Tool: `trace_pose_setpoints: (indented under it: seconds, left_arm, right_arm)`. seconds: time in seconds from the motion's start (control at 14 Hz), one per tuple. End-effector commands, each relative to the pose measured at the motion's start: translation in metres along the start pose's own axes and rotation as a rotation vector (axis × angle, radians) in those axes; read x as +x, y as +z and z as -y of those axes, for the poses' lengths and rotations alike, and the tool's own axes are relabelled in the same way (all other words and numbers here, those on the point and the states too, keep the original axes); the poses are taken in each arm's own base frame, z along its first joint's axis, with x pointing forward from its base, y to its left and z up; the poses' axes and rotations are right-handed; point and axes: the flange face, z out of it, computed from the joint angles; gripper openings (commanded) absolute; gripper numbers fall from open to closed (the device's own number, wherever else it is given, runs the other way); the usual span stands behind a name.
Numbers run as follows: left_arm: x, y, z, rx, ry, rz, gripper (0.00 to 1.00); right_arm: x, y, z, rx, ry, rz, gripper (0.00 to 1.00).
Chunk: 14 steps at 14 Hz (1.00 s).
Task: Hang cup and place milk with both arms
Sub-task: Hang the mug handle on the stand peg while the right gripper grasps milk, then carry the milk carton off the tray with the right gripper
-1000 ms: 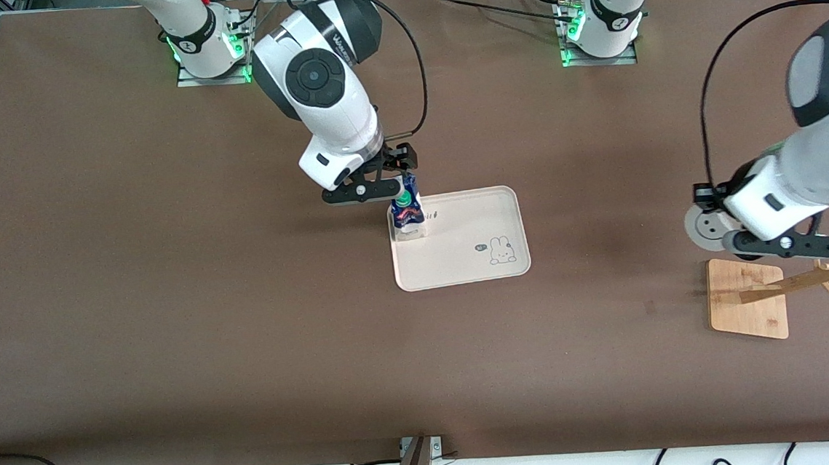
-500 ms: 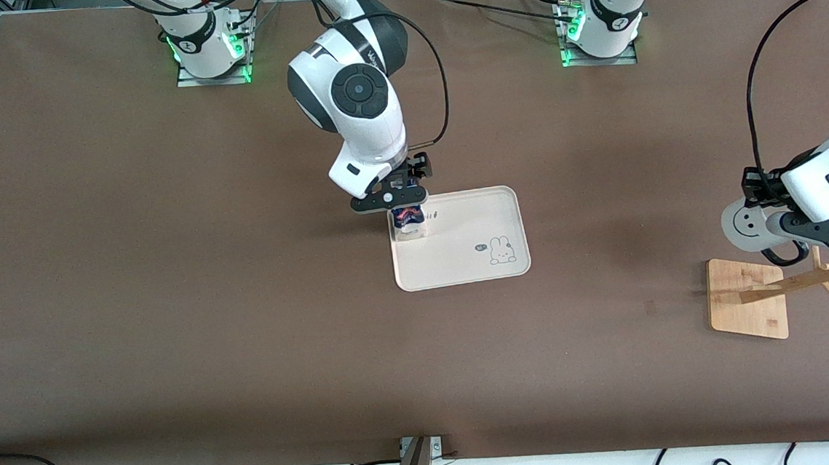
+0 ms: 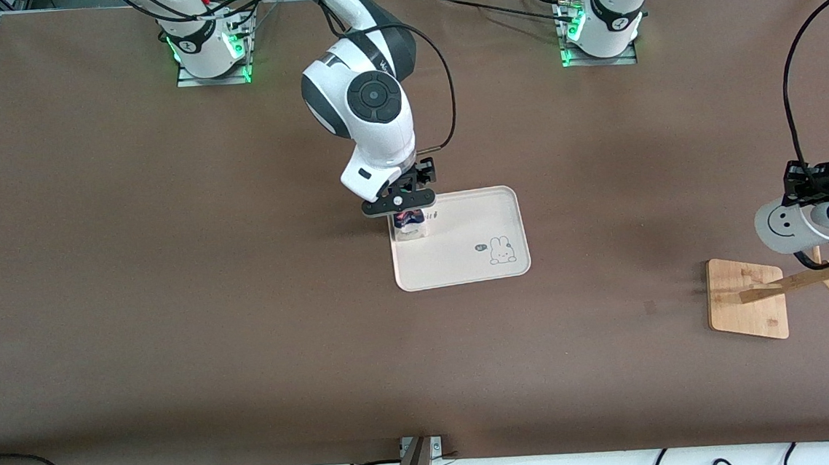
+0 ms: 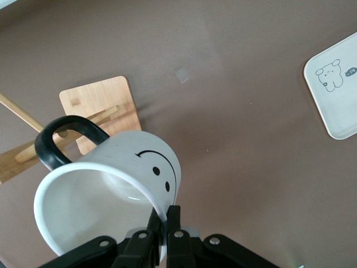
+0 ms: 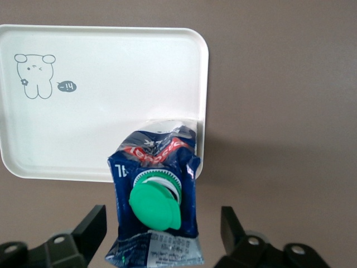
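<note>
The milk [image 3: 409,224] stands upright on the corner of the white tray [image 3: 475,257] nearest the right arm's base. My right gripper [image 3: 400,206] is open directly over it. In the right wrist view its fingers [image 5: 92,226] stand apart on either side of the carton [image 5: 156,201] without touching it. My left gripper [image 3: 822,222] is shut on the rim of the cup [image 3: 786,227] and holds it tilted in the air over the wooden rack [image 3: 746,299]. In the left wrist view the cup's black handle [image 4: 61,134] is close to a rack peg [image 4: 83,125], and my left gripper [image 4: 166,223] pinches the cup's wall.
The tray has a rabbit drawing [image 3: 501,250] and lies mid-table. The rack's slanted pole and pegs [image 3: 812,279] reach toward the left arm's end of the table. Cables lie along the table's near edge.
My left gripper has carried the cup toward the left arm's end of the table, over the rack's pegs. My right arm's wrist has shifted over the carton, which stays on the tray corner.
</note>
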Motion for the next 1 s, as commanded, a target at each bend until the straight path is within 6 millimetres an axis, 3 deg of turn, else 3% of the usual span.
trace_pose_setpoints:
  seconds: [0.0,0.14,0.29,0.36,0.5,0.57,0.64,0.86,0.93]
  left_arm:
    - [0.003,-0.004,0.009,0.012,0.039,-0.029,0.00]
    - [0.000,0.001,0.019,0.013,0.036,-0.021,0.00]
    - [-0.005,0.018,0.037,-0.005,0.036,0.001,0.00]
    - [-0.010,0.025,0.049,-0.021,0.019,0.005,0.00]
    - [-0.010,0.029,0.051,-0.028,0.012,0.012,0.00]
    - [-0.008,0.028,0.047,-0.024,0.006,0.014,0.63]
    - [-0.007,0.027,0.045,-0.028,0.007,0.013,1.00]
    - [-0.006,0.020,0.034,-0.008,-0.002,0.022,1.00]
    - [-0.006,0.015,0.026,-0.010,-0.007,0.034,1.00]
  right_arm:
    - [0.004,0.001,0.005,-0.006,-0.008,-0.022,0.71]
    - [0.004,0.002,0.005,-0.007,-0.008,-0.020,0.58]
    - [0.004,0.002,0.005,-0.007,-0.008,-0.020,0.46]
    - [0.005,0.000,0.004,-0.005,-0.010,-0.023,0.44]
    - [0.007,-0.009,0.005,0.004,-0.018,-0.033,0.43]
    - [0.007,-0.016,0.006,0.011,-0.020,-0.036,0.43]
    - [0.007,-0.021,0.004,0.012,-0.017,-0.032,0.43]
    - [0.010,-0.055,-0.008,0.003,-0.007,-0.013,0.43]
    - [0.017,-0.069,-0.023,0.002,-0.004,-0.008,0.43]
